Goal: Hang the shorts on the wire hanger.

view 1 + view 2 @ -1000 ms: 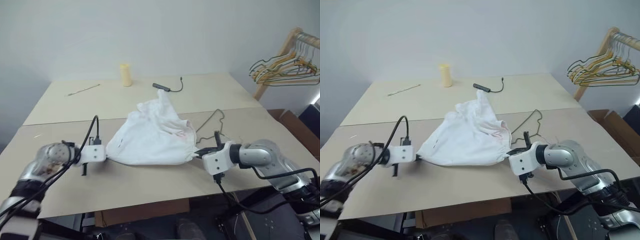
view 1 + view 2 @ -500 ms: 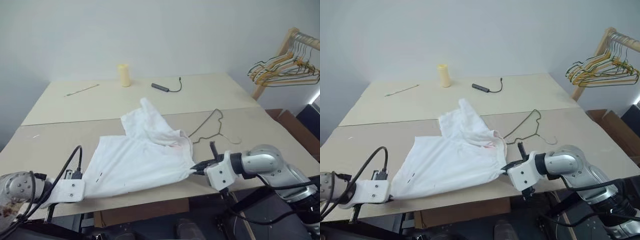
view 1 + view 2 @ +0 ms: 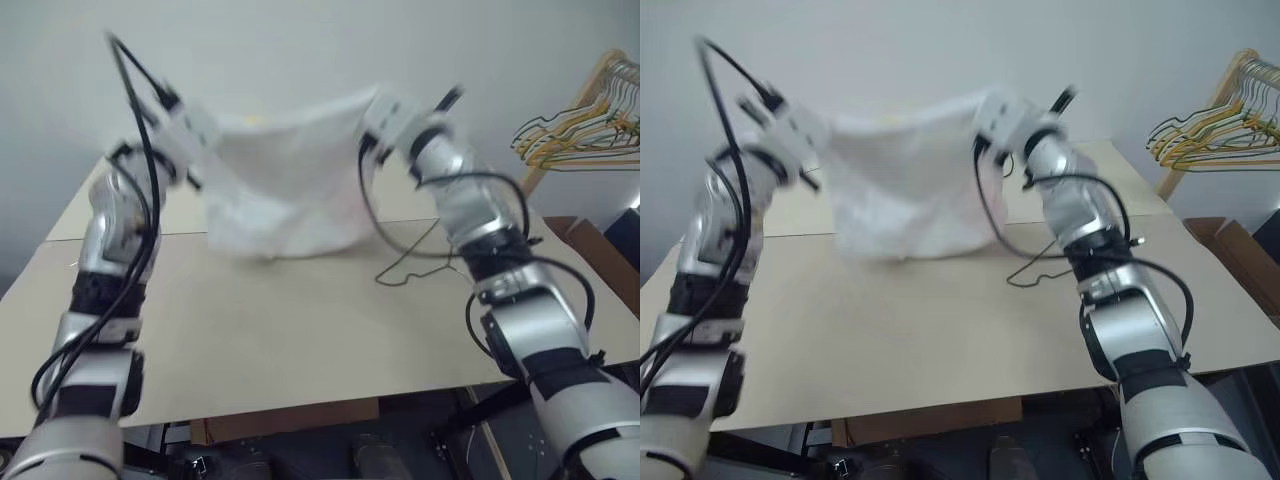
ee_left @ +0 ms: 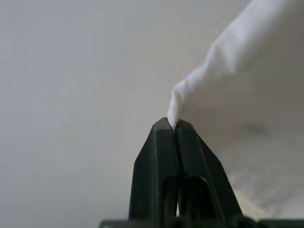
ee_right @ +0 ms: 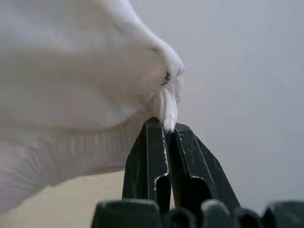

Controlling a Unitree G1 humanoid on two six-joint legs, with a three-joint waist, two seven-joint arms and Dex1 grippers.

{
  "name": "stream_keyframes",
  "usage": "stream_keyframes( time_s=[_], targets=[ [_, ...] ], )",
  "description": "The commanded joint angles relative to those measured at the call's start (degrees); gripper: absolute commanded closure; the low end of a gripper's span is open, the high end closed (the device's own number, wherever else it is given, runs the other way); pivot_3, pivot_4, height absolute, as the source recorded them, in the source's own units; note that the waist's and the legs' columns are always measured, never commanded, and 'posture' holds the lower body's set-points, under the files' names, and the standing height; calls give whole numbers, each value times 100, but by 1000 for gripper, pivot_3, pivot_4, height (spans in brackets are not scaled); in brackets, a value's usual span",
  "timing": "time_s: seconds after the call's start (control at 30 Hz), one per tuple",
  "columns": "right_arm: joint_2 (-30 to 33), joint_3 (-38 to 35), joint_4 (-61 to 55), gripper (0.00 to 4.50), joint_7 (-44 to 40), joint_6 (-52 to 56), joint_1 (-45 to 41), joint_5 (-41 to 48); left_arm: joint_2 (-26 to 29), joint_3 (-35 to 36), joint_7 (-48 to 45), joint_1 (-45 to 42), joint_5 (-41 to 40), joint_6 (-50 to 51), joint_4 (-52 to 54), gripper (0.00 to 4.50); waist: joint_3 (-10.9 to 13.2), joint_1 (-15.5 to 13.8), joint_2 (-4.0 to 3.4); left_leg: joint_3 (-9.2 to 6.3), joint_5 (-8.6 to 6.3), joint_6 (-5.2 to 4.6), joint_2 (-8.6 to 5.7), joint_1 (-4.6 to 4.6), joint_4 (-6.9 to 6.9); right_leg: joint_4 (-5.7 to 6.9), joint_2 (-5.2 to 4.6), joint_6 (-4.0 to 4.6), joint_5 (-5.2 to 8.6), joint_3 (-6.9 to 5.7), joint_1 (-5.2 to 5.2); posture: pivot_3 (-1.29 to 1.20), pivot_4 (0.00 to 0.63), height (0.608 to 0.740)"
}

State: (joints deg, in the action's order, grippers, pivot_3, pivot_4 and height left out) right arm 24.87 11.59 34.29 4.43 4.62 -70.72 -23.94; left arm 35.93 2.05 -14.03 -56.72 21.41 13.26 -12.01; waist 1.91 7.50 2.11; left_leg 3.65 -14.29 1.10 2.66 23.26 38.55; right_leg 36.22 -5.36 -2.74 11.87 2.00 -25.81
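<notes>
The white shorts (image 3: 285, 180) hang spread in the air above the table, stretched between both grippers. My left gripper (image 3: 205, 130) is shut on the shorts' left top corner, and my right gripper (image 3: 368, 105) is shut on the right top corner. In the wrist views each pair of black fingers (image 4: 166, 137) (image 5: 161, 142) pinches a fold of white cloth. The thin olive wire hanger (image 3: 415, 262) lies flat on the table below and to the right of the shorts, partly behind my right arm.
The beige table (image 3: 300, 330) runs wide in front of me, with its near edge at the bottom. A wooden rack with bunched yellow and green hangers (image 3: 585, 125) stands at the far right. A cardboard box (image 3: 590, 250) sits beside the table's right edge.
Both arms swung up from the table, lifting the shorts off the surface into the air. The shorts now hang spread between the raised grippers, uncovering the table below.
</notes>
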Motion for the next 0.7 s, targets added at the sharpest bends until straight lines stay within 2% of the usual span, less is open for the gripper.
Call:
stream_keyframes(
  time_s=[0.03, 0.1, 0.27, 0.37, 0.43, 0.5, 0.57, 0.6, 0.7],
  targets=[
    [325, -450, -589, 4500, 511, -519, 102, -41, 330, 657, 350, 50, -214, -162, 443, 4481, -15, 122, -12, 1, -3, -1, -7, 2, -30, 3, -3, 0, 0, 9, -21, -112, 0, 740],
    [381, -350, -999, 4500, 53, -562, 484, 43, 554, 726, 110, 445, -274, -150, 756, 4481, -31, 261, -16, 3, -5, -4, -10, -14, -70, -2, -2, -1, 1, 8, -24, -114, 0, 740],
    [537, 137, -1952, 4500, -1298, -733, 1735, 100, 1106, 979, -479, 1710, -544, -202, 1587, 4481, -46, 466, -17, -15, -13, -21, -24, 1, -52, -43, -8, -34, 22, 19, -2, -110, 0, 740],
    [888, 748, -2561, 4500, -2368, -1093, 2599, -90, 1642, 1202, -1422, 2901, -1042, -957, 2244, 4481, -36, 530, -19, -33, -38, -95, -24, -11, -10, -38, -7, -36, 23, 36, 34, -98, 0, 740],
    [1219, 1127, -2912, 4500, -3098, -1585, 3194, 2, 2032, 1490, -2598, 3917, -1882, -1367, 2804, 4481, -24, 524, -20, -32, -49, -110, -22, -59, 19, -39, -6, -36, 26, 36, 85, -89, 0, 740],
    [1341, 1312, -3167, 4500, -3497, -1920, 3606, 161, 2354, 1832, -3590, 4939, -2503, -1067, 3407, 4481, -14, 498, -17, -23, -50, -110, -11, -147, 22, -39, 0, -31, 29, 30, 173, -85, 0, 740],
    [1432, 1449, -3324, 4500, -3772, -2212, 3841, 147, 2606, 2108, -4251, 5947, -2616, -807, 3818, 4481, 5, 490, -20, -13, -52, -110, 5, -217, 19, -44, 9, -53, 69, 31, 236, -78, 0, 740],
    [1452, 1475, -3418, 4500, -3949, -2283, 3929, 218, 2681, 2247, -4530, 6419, -2611, -760, 3959, 4481, 18, 472, -21, -11, -52, -108, 11, -256, 18, -39, 13, -20, 94, 31, 272, -74, 0, 740],
    [1658, 1561, -3699, 4500, -4646, -2573, 4090, 531, 2797, 2747, -5265, 7654, -2402, -497, 4321, 4481, 25, 435, -21, -12, -53, -107, 17, -305, 16, -22, 17, -7, 102, 37, 297, -69, 0, 740]
  ],
)
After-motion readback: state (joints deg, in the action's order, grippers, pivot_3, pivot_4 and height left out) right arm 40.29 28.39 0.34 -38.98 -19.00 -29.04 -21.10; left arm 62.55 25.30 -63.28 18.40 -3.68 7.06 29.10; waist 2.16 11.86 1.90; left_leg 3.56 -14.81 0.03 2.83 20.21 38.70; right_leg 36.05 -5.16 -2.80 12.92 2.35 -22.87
